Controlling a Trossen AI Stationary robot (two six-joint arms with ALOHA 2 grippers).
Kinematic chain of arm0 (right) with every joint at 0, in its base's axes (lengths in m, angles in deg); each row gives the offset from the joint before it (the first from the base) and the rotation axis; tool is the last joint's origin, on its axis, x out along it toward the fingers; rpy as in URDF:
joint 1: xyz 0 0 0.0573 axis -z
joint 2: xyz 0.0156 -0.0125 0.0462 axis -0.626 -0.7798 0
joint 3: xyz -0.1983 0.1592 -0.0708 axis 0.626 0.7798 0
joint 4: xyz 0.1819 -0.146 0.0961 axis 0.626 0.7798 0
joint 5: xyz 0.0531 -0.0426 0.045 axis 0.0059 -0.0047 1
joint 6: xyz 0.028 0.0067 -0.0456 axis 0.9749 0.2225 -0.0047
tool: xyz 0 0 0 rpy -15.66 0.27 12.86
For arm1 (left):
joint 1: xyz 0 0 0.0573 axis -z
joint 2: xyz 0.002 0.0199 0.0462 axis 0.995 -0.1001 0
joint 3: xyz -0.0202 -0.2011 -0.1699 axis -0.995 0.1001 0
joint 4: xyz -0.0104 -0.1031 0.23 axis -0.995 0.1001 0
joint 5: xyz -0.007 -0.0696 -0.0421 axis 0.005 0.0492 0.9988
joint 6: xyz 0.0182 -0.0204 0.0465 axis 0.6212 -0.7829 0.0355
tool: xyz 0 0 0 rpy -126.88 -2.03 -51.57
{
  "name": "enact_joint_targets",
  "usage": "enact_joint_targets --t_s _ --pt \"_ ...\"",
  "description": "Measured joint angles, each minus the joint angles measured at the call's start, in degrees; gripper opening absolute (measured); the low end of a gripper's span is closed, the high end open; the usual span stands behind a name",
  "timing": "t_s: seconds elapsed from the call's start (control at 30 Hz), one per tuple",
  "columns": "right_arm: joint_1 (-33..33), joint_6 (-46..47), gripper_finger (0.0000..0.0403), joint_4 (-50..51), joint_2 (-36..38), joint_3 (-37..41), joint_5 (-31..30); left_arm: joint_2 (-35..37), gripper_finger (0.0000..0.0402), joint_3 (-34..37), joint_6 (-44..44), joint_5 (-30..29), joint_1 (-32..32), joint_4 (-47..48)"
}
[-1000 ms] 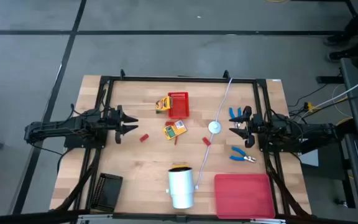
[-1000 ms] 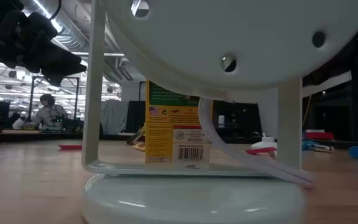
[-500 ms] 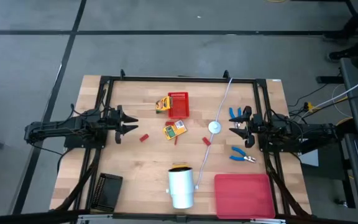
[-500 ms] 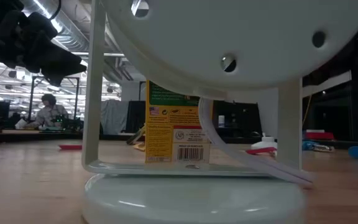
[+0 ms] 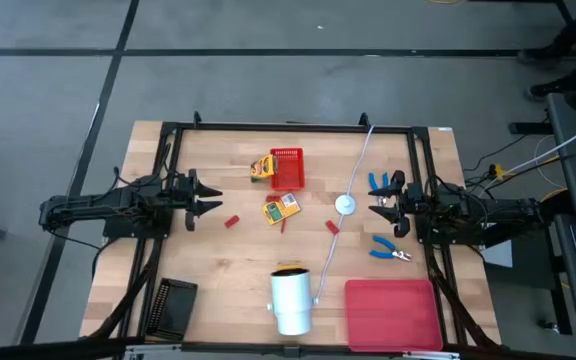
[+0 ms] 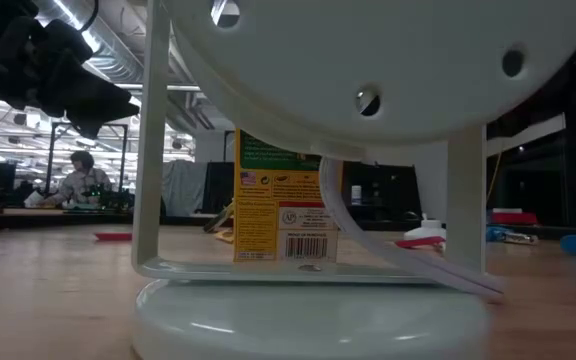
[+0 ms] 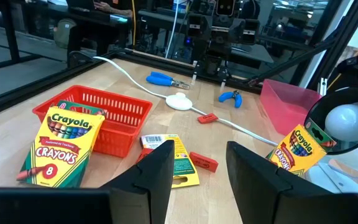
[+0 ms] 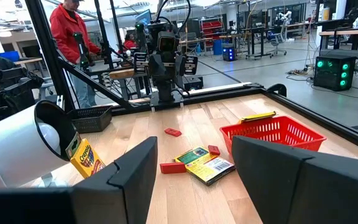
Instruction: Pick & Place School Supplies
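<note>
Three yellow-and-green crayon boxes show. One (image 5: 261,166) leans on the red basket (image 5: 286,168), one (image 5: 280,209) lies flat mid-table, and one (image 5: 288,268) stands by the white cylinder (image 5: 291,300). Tiny red blocks (image 5: 232,221) (image 5: 332,227) lie around the flat box. Two blue-handled tools (image 5: 378,182) (image 5: 388,250) lie near the right arm. My left gripper (image 5: 208,198) hovers open at the table's left, pointing at the flat box (image 7: 179,158). My right gripper (image 5: 376,203) hovers open at the right, between the two tools.
A white disc (image 5: 345,205) on a white cord lies mid-table. A pink-red flat tray (image 5: 392,313) sits at the near right and a black mesh basket (image 5: 175,307) at the near left. The black frame (image 5: 288,127) rims the table. A person in red (image 8: 73,37) stands beyond it.
</note>
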Motion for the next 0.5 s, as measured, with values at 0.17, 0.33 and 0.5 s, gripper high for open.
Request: enact_joint_targets --t_s 0.17,0.33,0.5 --pt "-0.02 -0.01 0.0212 0.0 0.0 0.0 0.01 0.01 0.0143 -0.01 -0.02 0.0 0.0 0.0" --pt "0.0 8.8 0.0212 -2.3 0.0 0.0 1.56 -0.01 0.0143 -0.02 0.01 0.0 0.0 -0.01" --pt "0.0 38.23 0.0212 -0.87 -0.63 0.0 2.22 0.01 0.0143 -0.02 0.01 0.0 0.0 0.02"
